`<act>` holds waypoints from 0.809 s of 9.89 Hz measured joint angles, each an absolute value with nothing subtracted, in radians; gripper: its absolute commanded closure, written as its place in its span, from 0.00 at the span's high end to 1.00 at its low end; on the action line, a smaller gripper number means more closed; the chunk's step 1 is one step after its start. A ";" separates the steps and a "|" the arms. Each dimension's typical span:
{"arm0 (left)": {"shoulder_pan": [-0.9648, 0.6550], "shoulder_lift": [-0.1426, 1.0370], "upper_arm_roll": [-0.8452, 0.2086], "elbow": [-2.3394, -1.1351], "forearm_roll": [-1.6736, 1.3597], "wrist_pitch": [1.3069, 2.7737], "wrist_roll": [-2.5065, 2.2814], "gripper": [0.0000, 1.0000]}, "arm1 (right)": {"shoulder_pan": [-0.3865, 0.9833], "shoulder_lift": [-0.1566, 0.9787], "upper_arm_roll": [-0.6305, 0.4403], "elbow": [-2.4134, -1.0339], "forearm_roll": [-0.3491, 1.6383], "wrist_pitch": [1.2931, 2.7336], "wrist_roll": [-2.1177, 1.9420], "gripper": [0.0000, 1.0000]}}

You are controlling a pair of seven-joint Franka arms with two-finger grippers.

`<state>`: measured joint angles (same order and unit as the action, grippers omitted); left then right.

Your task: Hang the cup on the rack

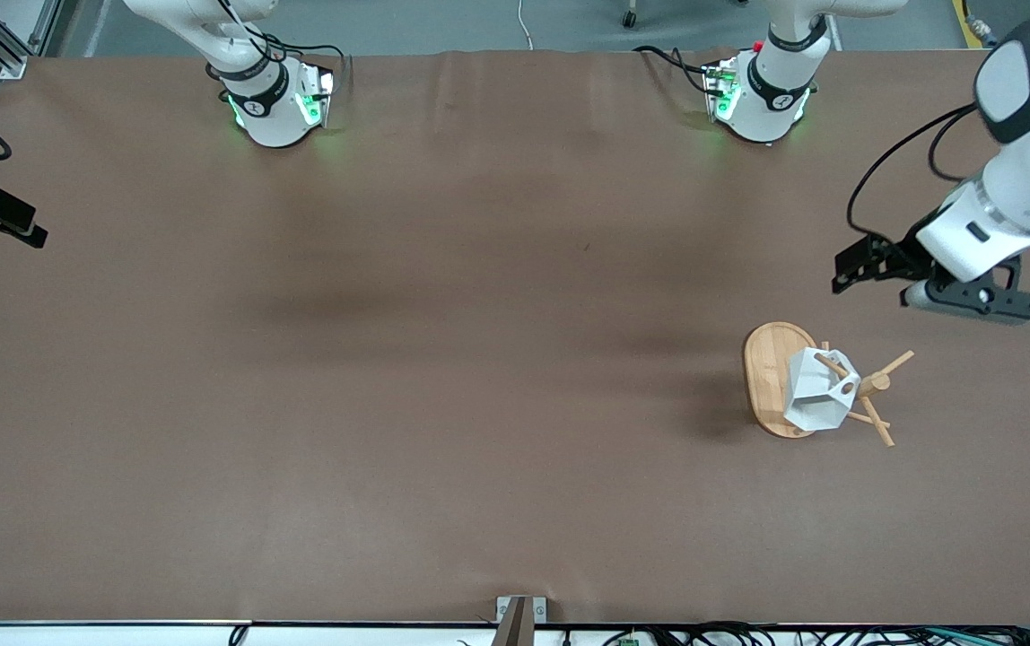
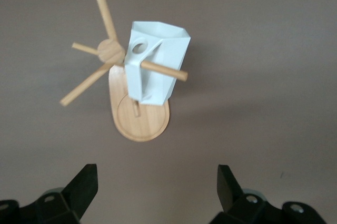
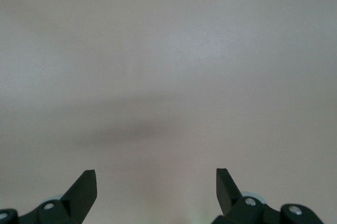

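Observation:
The white faceted cup (image 1: pixel 813 397) hangs on a slanted peg of the bamboo rack (image 1: pixel 767 361), close against the central post, over the oval base. In the left wrist view the cup (image 2: pixel 160 42) shows its handle hole beside the post, with a peg (image 2: pixel 167 70) sticking out past it, and the rack base (image 2: pixel 143 124) below. My left gripper (image 1: pixel 973 301) hovers over the table beside the rack, apart from it, toward the left arm's end; it (image 2: pixel 157 174) is open and empty. My right gripper (image 1: pixel 4 220) waits at the right arm's end, and it (image 3: pixel 156 176) is open over bare table.
Brown table cover (image 1: pixel 443 377) spans most of the view. Both arm bases (image 1: pixel 277 99) stand along the edge farthest from the front camera. Other rack pegs (image 1: pixel 894 363) point outward toward the left arm's end. A small metal bracket (image 1: pixel 519 612) sits at the nearest table edge.

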<state>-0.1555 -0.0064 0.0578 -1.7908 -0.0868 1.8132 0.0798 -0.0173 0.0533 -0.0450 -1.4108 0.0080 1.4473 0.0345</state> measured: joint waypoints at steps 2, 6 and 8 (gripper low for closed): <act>-0.141 -0.009 0.020 -1.706 -0.048 1.715 0.065 1.00 | -0.017 0.053 -0.045 -1.411 0.008 1.448 0.035 1.00; -0.004 -0.007 -0.086 -1.608 -0.010 1.659 0.067 1.00 | -0.017 0.053 -0.045 -1.411 0.008 1.450 0.035 1.00; 0.031 -0.006 -0.116 -1.593 -0.010 1.648 0.068 1.00 | -0.017 0.053 -0.045 -1.411 0.008 1.451 0.035 1.00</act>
